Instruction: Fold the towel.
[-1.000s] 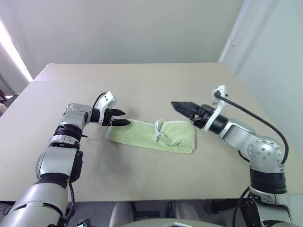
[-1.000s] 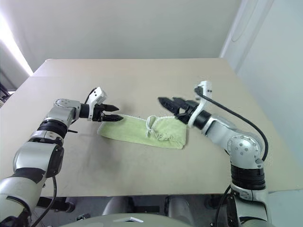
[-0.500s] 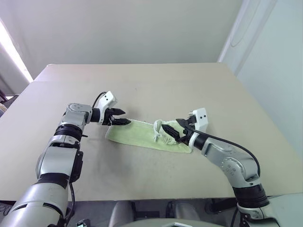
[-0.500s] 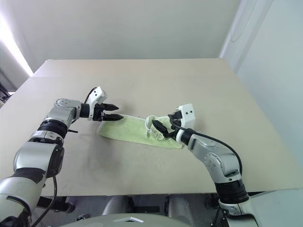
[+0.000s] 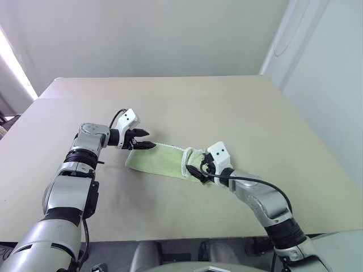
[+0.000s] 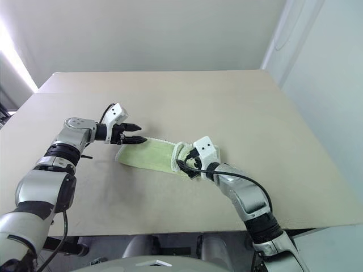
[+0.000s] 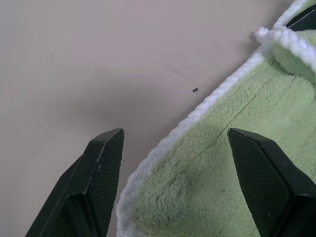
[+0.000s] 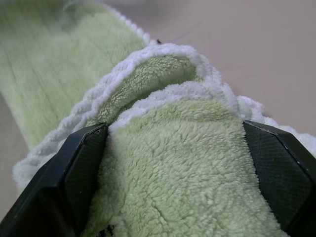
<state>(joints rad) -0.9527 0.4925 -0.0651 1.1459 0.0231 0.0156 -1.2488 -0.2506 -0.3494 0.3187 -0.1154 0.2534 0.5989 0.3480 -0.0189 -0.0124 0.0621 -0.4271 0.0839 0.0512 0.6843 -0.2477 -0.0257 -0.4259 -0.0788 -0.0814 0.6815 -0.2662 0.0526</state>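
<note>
Flanking one towel (image 5: 161,162), two wide-spread end effectors: left end effector (image 5: 143,139), right end effector (image 5: 198,168).

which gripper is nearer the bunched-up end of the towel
Right. The right gripper straddles the towel's bunched end with open fingers, while the left gripper hovers open over the opposite, flat end.

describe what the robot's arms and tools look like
Both arms are silver-grey segments joined by black bands. Each ends in a black two-fingered tool: left tool, right tool. The fingers are angular wedges with textured pads. A white camera block sits on each wrist, and a thin black cable runs along each forearm.
</note>
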